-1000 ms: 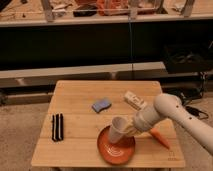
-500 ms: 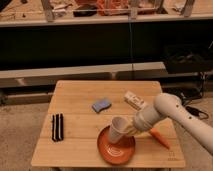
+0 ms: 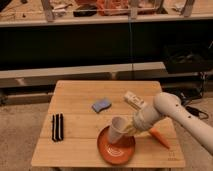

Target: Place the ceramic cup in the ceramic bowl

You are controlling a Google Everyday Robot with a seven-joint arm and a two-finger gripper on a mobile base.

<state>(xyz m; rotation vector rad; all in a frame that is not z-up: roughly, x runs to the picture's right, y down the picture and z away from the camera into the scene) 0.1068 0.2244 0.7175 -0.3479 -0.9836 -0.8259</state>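
- You will find no readable text, label, brand or number anywhere.
- The claw (image 3: 128, 129), over the ceramic bowl (image 3: 116, 148), carries no marking you can read.

High frontal view, pincer (image 3: 129, 128) lower right.

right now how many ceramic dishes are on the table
2. The ceramic cup is tilted over the ceramic bowl, at the gripper. The bowl sits at the table's front edge. None seem hidden.
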